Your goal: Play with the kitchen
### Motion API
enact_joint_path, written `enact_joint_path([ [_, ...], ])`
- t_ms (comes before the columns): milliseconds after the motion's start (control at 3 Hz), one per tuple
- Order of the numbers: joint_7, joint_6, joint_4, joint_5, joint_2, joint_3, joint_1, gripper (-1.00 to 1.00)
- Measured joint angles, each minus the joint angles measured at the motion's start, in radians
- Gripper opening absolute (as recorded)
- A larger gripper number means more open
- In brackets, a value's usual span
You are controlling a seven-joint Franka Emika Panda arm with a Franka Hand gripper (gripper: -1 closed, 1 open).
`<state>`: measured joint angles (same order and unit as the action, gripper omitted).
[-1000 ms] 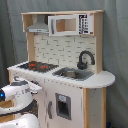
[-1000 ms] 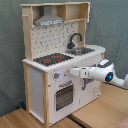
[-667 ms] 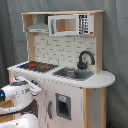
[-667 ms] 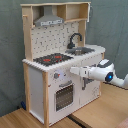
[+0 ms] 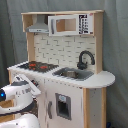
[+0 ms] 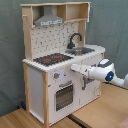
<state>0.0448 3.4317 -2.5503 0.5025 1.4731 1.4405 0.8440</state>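
- Since the earlier frames, almost nothing has been moved: the white arm is kept at the kitchen's front, with its tip shifted only slightly, if at all.
- The kitchen (image 5: 65, 70) (image 6: 57, 65) is seen in both exterior views as a tall toy unit of white panels framed in light wood, standing on a wooden surface (image 6: 30, 119) before a grey curtain.
- A black stovetop (image 6: 52, 59) with red rings is set into the white counter, and a sink (image 6: 82, 50) with a curved black faucet (image 6: 75, 39) lies beside it.
- A grey hood (image 6: 50, 21) is mounted above the stove under the top shelf, and the back wall is patterned like brick tiles.
- In the first exterior view, a white microwave-like box (image 5: 70, 24) is shown next to the hood (its panel carries dark buttons).
- An oven door (image 6: 63, 95) with a dark window is fitted below the stove, with knobs above it.
- The gripper (image 6: 75, 67) is held just at the front panel near the knobs; whether its fingers are apart or together cannot be told.
- In the first exterior view the gripper (image 5: 34, 89) is seen against the kitchen's lower front.
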Motion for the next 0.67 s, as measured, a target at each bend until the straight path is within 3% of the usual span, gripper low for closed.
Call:
enact_joint_path([
  [667, 0.210, 0.019, -0.005, -0.001, 0.000, -0.002, 0.002, -1.00],
])
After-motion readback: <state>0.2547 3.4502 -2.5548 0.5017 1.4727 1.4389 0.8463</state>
